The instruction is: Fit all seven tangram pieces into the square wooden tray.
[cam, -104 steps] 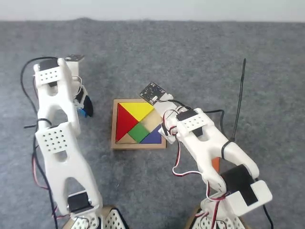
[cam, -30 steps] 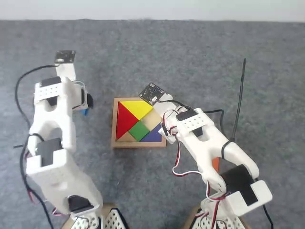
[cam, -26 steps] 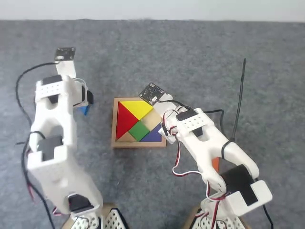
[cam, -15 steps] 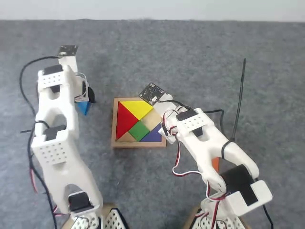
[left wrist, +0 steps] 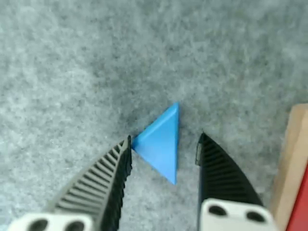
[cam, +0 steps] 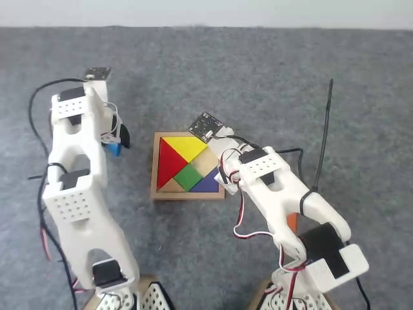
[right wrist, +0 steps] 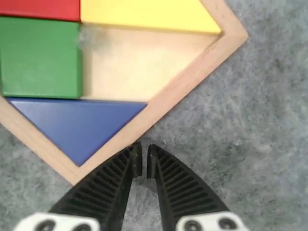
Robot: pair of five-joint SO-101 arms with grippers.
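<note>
Beside the tray [cam: 154,174], the left gripper [left wrist: 164,138] holds its jaws open astride the light-blue triangle [left wrist: 161,149] on the table [cam: 258,77], and the right gripper [right wrist: 144,149] sits, jaws closed and empty, just outside the tray's rim.

The left arm [cam: 74,161] hides most of the blue triangle [cam: 114,149] beside the tray [cam: 155,169]; the right arm [cam: 271,184] covers part of the tray's right side.
</note>
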